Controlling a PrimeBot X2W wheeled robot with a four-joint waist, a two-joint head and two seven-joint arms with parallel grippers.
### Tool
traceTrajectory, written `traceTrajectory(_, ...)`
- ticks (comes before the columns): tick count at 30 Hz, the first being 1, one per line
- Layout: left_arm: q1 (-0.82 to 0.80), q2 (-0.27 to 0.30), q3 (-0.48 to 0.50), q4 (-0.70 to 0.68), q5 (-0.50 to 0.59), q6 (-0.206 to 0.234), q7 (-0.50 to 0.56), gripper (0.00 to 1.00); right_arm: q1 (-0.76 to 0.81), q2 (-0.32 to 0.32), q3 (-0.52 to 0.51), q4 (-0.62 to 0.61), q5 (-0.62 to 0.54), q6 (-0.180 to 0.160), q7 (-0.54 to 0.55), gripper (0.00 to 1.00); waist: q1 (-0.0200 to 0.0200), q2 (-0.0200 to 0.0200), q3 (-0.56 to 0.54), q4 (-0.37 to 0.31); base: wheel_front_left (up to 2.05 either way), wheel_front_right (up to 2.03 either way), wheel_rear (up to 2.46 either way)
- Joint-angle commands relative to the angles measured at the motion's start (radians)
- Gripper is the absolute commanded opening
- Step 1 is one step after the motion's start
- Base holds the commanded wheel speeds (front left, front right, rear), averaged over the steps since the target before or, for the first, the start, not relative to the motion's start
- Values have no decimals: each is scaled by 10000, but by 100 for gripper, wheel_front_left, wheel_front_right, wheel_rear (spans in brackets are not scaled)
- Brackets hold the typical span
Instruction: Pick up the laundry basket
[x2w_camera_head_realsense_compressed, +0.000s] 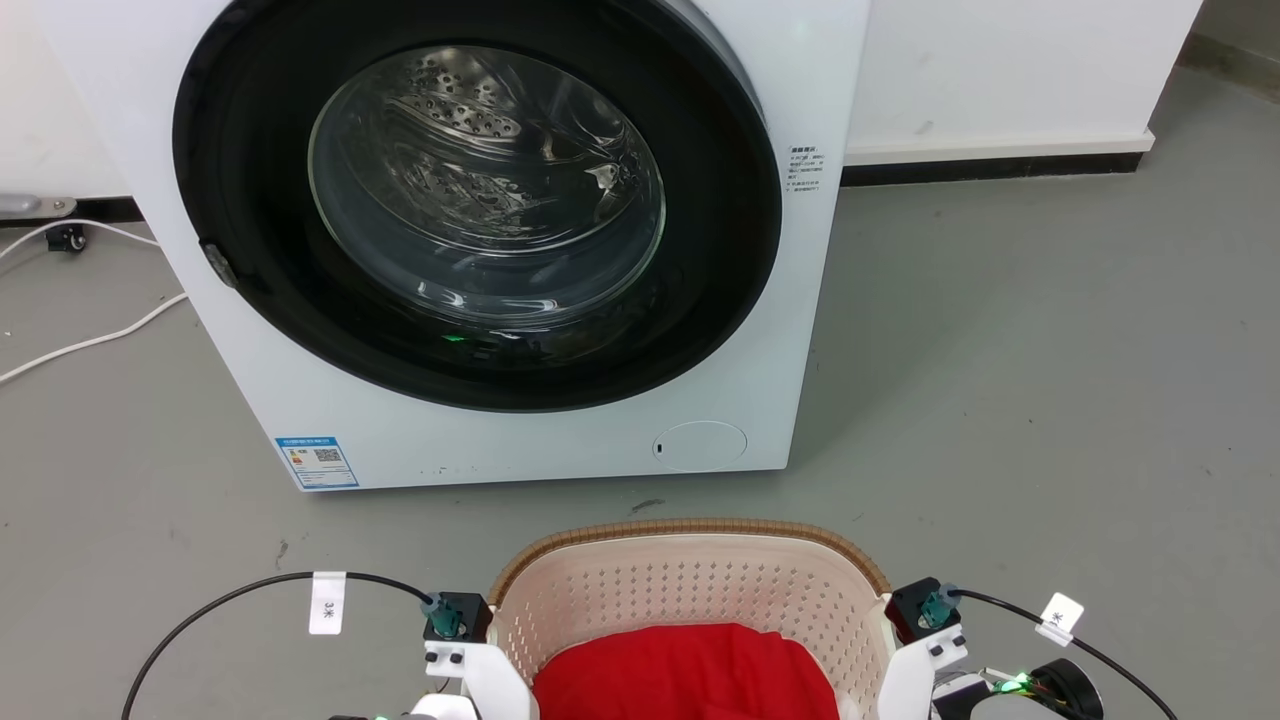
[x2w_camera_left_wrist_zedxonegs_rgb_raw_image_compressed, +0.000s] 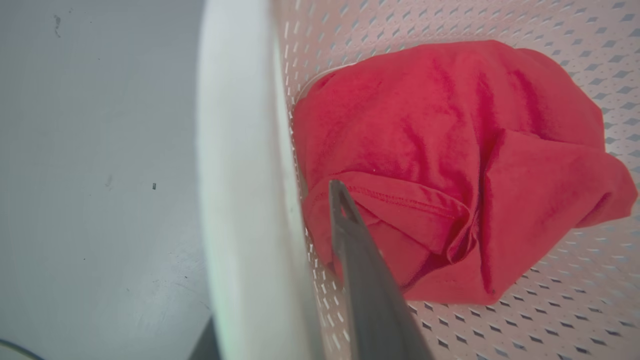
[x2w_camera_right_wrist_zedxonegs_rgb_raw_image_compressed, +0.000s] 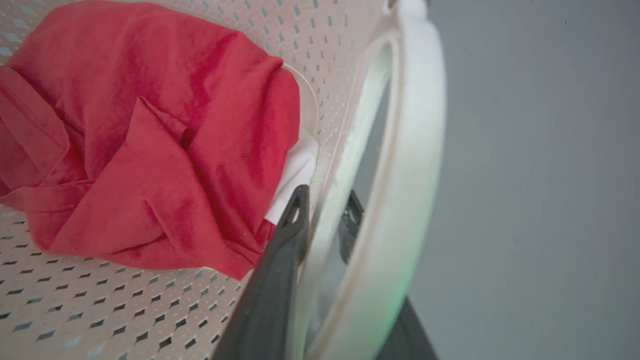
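Grasp either side of the laundry basket (x2w_camera_head_realsense_compressed: 690, 580) for a level lift: my right pincer (x2w_camera_right_wrist_zedxonegs_rgb_raw_image_compressed: 325, 210) clamps its wall; my left pincer (x2w_camera_left_wrist_zedxonegs_rgb_raw_image_compressed: 285, 220) straddles it, closure unclear.

laundry basket (x2w_camera_head_realsense_compressed: 690, 585) near half cut off, washer label (x2w_camera_head_realsense_compressed: 805, 170) unreadable

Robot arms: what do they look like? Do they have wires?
Both arms have smooth white shells, the left arm and the right arm. Each carries a black block with a teal plug and a looping black cable bearing a white tag. A green light glows on the right. The fingers are long, dark grey and pointed.
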Motion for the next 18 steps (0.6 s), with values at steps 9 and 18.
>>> traceTrajectory(9, -224, 12, -179, -37, -192, -134, -89, 0, -187, -46, 302, 56, 211, 32, -91, 0, -1, 0, 12, -28, 0, 0, 0)
traceTrajectory(18, -222, 17, -329, -17, -325, -135, -124, 0, -212, -39, 524, 92, 430, 32, -100, 0, -1, 0, 9, -62, 0, 0, 0)
